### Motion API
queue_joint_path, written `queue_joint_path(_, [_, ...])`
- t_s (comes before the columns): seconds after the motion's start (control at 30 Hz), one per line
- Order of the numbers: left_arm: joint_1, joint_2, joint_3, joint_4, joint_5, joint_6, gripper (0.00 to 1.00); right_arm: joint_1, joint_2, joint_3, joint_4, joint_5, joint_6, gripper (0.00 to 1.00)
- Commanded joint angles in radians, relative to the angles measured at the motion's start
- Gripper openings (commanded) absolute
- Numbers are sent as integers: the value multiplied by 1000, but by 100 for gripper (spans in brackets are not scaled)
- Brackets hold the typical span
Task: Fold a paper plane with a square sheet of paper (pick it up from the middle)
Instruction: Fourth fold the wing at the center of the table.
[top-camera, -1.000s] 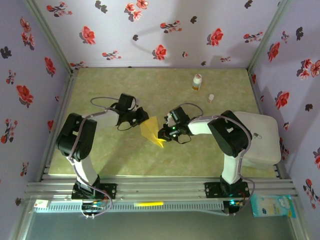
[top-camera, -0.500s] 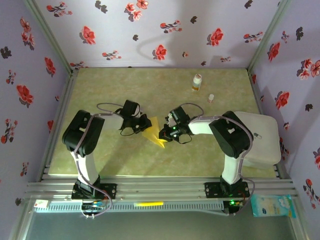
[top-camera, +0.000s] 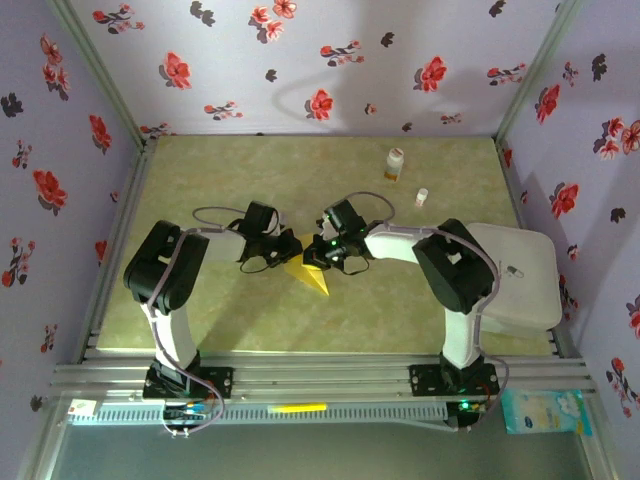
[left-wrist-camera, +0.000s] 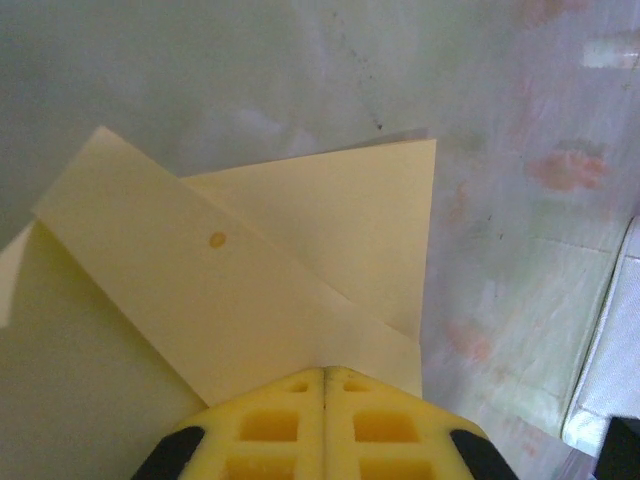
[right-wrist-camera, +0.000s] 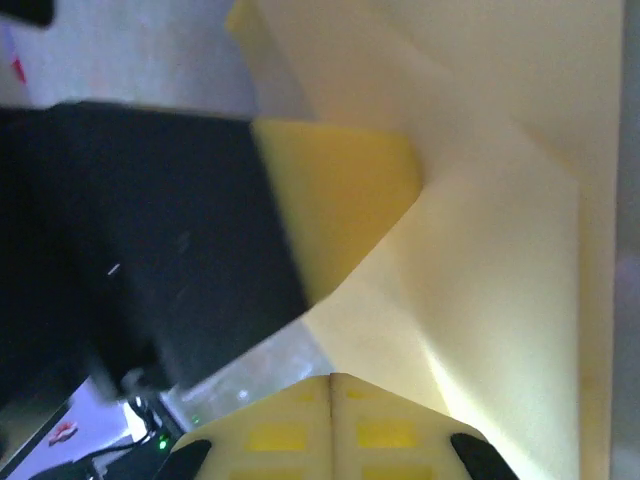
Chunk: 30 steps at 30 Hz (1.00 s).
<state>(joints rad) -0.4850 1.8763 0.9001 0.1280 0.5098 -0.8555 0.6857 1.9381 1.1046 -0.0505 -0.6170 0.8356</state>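
Observation:
The square sheet of paper (top-camera: 306, 272) is mustard yellow and folded to a point that aims at the near edge. It lies mid-table between both grippers. My left gripper (top-camera: 286, 250) is at its left edge and my right gripper (top-camera: 319, 256) at its upper right. In the left wrist view the folded paper (left-wrist-camera: 250, 300) spreads face-on on both sides of my shut left gripper (left-wrist-camera: 325, 372), whose tips touch it. In the right wrist view my shut right gripper (right-wrist-camera: 332, 378) meets the paper (right-wrist-camera: 500, 260) at its edge. The left gripper's yellow finger (right-wrist-camera: 340, 190) lies just beyond.
A small white-and-orange bottle (top-camera: 394, 164) and a tiny white object (top-camera: 422, 197) stand at the back right. A white board (top-camera: 525, 275) lies at the right edge beside the right arm. Flowered walls close in the table on three sides.
The right gripper has slid up and left along the paper. The left arm has swung inward, bringing its gripper down to the paper's left edge. The paper's outline has narrowed.

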Motion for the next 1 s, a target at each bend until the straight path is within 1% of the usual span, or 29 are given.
queue_joint_path(0.0, [5,27,-38,-92,-61,35,4,5,65,15,-32,26,13,1])
queue_joint_path(0.2, [10,25,-43,-88,-61,32,4,6,52,-96,18,20,31,1])
queue_joint_path(0.4, [25,24,-50,-84,-62,26,4,20,-38,-220,54,-16,33,1])
queue_joint_path(0.53, [26,30,-54,-75,-62,18,4,21,-93,-309,89,-15,52,2])
queue_joint_path(0.73, [28,35,-64,-62,-64,9,3,29,-148,-388,114,-42,57,2])
queue_joint_path(0.97, [29,33,-72,-51,-68,0,3,31,-190,-470,118,-40,57,2])
